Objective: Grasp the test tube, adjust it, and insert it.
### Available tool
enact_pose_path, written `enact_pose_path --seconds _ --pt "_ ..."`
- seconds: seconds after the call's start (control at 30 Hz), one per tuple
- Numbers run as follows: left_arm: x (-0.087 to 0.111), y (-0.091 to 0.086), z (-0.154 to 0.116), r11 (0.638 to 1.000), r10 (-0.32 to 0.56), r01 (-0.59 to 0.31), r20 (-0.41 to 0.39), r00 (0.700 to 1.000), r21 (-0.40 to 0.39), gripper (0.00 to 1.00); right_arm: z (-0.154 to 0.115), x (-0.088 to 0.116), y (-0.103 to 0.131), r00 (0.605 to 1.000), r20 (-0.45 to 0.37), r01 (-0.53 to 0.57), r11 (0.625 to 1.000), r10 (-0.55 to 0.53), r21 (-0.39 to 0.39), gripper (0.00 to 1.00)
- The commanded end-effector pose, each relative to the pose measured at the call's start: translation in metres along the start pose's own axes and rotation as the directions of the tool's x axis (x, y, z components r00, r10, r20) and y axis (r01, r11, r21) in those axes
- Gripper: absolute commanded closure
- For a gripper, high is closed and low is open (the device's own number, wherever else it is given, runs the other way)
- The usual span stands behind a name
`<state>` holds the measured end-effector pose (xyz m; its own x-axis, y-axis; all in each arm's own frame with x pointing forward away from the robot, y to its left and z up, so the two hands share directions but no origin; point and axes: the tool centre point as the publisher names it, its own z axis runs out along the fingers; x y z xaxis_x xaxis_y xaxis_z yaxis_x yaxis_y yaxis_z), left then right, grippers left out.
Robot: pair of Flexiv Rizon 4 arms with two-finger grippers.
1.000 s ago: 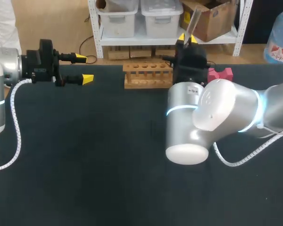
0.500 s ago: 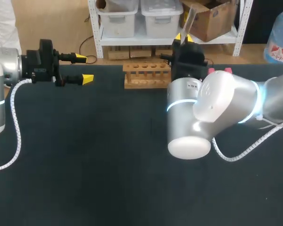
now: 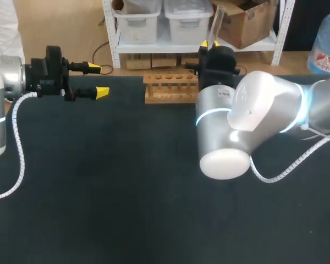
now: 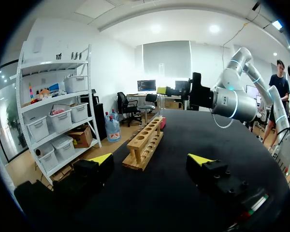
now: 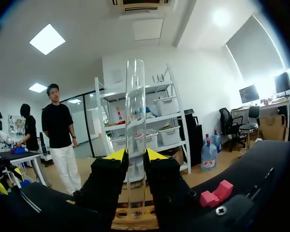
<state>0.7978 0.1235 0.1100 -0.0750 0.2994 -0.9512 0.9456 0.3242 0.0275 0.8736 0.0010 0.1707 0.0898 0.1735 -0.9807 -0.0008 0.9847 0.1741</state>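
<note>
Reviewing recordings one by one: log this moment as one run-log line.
right gripper: shut on test tube, upright | tube: near wooden rack, not inserted | left gripper: open, empty

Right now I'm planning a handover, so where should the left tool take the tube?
On the tube, take the bare upper glass above the right tool, coming in level from the side. It stands upright, and its middle is clamped in that tool.

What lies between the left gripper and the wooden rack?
Only bare dark table lies between the left gripper and the wooden rack; the head view and the left wrist view both show this.
</note>
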Motion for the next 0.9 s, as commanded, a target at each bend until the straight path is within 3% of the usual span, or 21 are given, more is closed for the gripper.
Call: enact_pose_path --seconds 0.03,0.9 --pt "0.001 -0.001 0.0 1.0 0.003 -0.003 0.005 1.0 -0.005 0.0 0.002 0.0 0.0 1.0 0.001 0.01 0.966 -0.01 -0.258 1.0" --pt "0.001 -0.001 0.0 1.0 0.003 -0.003 0.005 1.0 -0.005 0.0 0.017 0.021 0.001 0.999 -0.04 -0.003 0.956 -0.009 -0.293 1.0"
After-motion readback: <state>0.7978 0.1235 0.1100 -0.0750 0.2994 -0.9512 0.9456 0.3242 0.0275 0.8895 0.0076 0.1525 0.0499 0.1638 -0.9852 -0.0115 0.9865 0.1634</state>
